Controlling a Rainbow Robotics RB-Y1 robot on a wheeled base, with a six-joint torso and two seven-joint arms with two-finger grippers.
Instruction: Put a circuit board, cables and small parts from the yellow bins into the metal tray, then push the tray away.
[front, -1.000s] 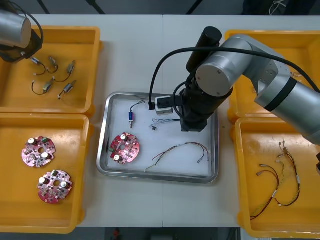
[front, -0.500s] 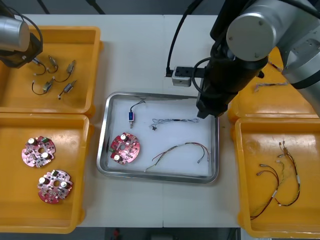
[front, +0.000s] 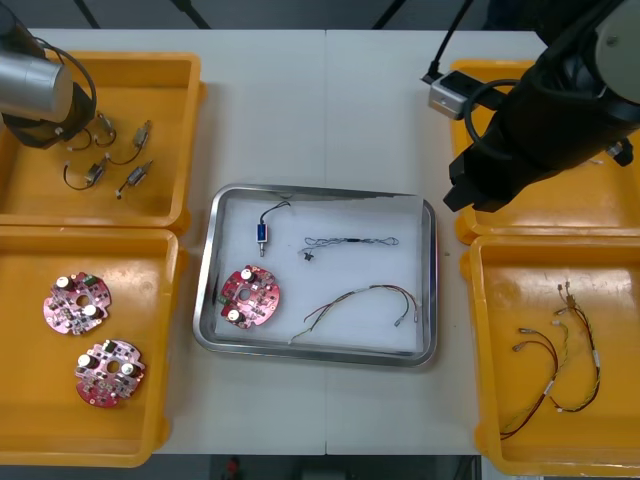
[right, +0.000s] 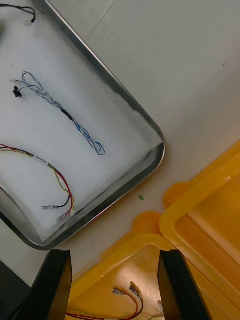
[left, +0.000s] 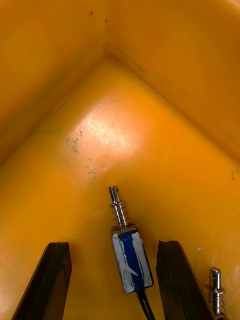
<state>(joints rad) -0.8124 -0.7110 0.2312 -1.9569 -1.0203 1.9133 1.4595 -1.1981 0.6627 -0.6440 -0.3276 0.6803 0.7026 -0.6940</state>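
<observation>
Since the metal tray (front: 318, 357) holds a circuit board (front: 251, 295), blue-white cable (front: 350, 242), red-yellow cable (front: 360, 300) and a small metal part (front: 262, 234), loading looks near done. Left gripper (left: 112, 245), far left of tray, open astride a binned part (left: 131, 257). Right gripper (right: 114, 252), right of tray, open, empty. Push pending.

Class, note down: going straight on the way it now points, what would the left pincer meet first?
Probably the small blue-bodied metal part on the yellow bin floor between the left pincer's open fingers, though depth is unclear.
</observation>
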